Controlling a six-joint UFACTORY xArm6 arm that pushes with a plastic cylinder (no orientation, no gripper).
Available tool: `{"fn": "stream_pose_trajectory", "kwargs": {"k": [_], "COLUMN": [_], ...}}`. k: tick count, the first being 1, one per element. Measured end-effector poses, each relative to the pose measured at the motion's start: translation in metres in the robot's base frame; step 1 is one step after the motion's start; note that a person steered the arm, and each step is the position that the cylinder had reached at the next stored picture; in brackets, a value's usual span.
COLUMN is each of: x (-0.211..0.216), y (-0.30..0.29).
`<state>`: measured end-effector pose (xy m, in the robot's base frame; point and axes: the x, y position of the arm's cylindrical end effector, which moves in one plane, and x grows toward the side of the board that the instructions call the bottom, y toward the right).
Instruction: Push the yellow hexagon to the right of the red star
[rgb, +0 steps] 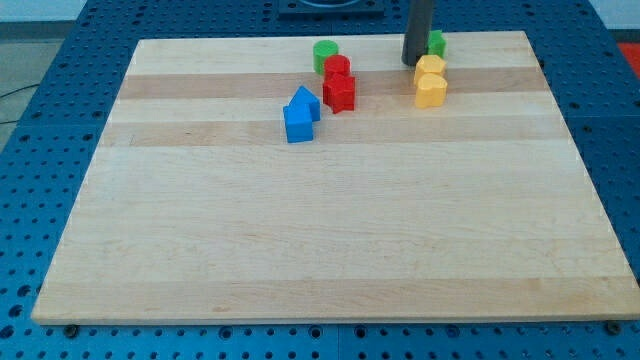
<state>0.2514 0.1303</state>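
The red star (340, 92) lies near the view's top centre of the wooden board (330, 230), with a red round block (337, 67) just above it. Two yellow blocks stand to the star's right: the upper one (431, 67) and the lower one (431, 91), touching each other; I cannot tell which of them is the hexagon. My tip (413, 62) is just left of the upper yellow block, close to its top left edge, and to the right of the red blocks.
A green round block (325, 53) sits above the red ones. Another green block (436, 43) is partly hidden behind the rod. Two blue blocks (300, 114) lie lower left of the red star. The board's top edge is close.
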Motion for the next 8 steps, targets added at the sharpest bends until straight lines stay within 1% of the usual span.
{"fn": "stream_pose_trajectory", "kwargs": {"k": [1, 3, 4, 6, 8], "x": [0.008, 0.063, 0.05, 0.049, 0.049], "y": [0.024, 0.024, -0.013, -0.089, -0.087]}}
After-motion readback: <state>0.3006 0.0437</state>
